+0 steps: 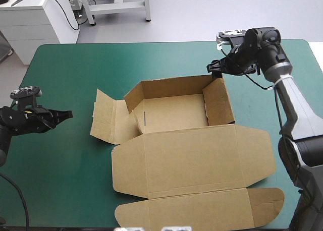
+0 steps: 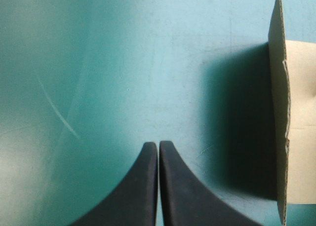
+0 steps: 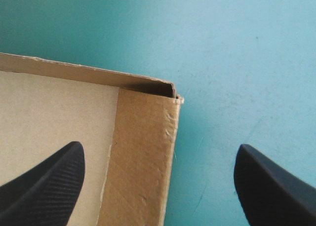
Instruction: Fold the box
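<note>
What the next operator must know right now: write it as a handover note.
Left gripper: shut, empty, over the teal-green cover, apart from the box.
Right gripper: open, holding nothing, straddling the right wall near its far corner.
The box sits mid-table, lid flat toward the near edge.
Done: far and right walls up.
Left: the left flap is splayed outward; raise and tuck that side.

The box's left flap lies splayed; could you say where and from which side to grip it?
Probably the flap by its outer edge, from the table's left with the left gripper: that edge stands off the teal-green cover, shadowed beneath, facing the gripper.
</note>
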